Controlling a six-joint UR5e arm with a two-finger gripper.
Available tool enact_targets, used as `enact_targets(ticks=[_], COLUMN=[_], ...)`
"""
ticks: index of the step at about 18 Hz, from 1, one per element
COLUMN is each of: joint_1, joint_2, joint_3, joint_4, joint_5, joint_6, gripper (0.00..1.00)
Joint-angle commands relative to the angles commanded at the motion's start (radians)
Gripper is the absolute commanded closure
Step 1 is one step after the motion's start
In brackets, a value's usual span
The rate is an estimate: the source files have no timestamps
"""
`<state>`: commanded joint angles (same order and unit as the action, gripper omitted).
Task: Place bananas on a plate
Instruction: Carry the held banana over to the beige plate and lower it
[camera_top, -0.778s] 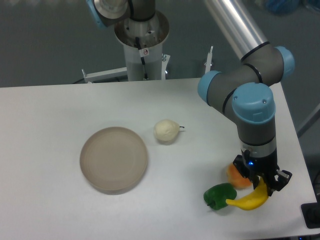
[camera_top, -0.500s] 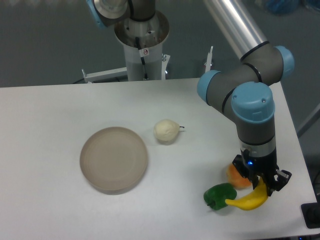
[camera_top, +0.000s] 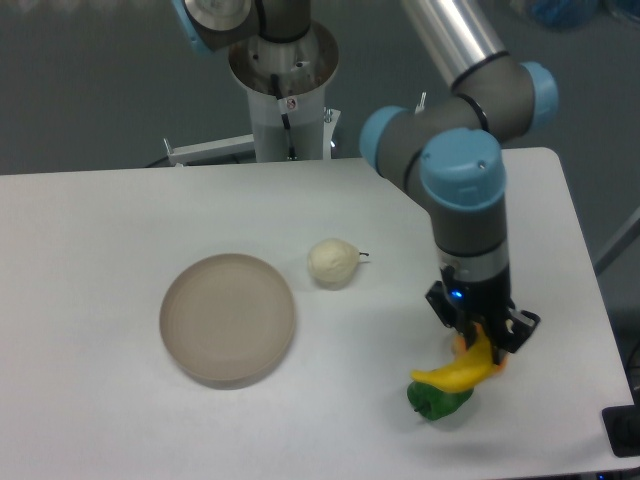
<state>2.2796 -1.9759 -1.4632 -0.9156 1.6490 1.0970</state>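
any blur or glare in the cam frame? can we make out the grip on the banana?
Fixed camera: soft overall, even diffuse light, a bright streak of glare on the metal arm tube at top. The gripper and banana are slightly smeared; fingers look closed on the banana's upper end. Pepper sits under it, orange fruit mostly hidden. Plate and pear read clearly, faint shadows.

The worktop (camera_top: 120, 220) is a plain white surface. The round beige-grey plate (camera_top: 228, 318) lies on it left of centre. A cream-white pear-like fruit (camera_top: 331, 262) rests just beyond the plate's right rim, apart from it. Near the front right, a green pepper (camera_top: 437, 400) sits on the worktop, with an orange fruit (camera_top: 497, 363) close behind it, mostly hidden.
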Motion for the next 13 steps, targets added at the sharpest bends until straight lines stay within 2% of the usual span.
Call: enact_targets(ticks=[2,6,9,12,13], joint_1=[-0.02,-0.089,-0.158,-0.238,-0.249], joint_2=[0.026,0.08,0.091,0.068,0.062], joint_3=[-0.034,-0.12,-0.157,-0.184,-0.199], joint_4=[-0.031,-0.032,-0.026,-0.02,-0.019], joint_5=[0.0,-0.012,-0.057,-0.06,-0.06], joint_6=[-0.07,-0.237,-0.449,-0.653,-0.676], gripper=[0.75,0.75,0.75,0.75,0.75])
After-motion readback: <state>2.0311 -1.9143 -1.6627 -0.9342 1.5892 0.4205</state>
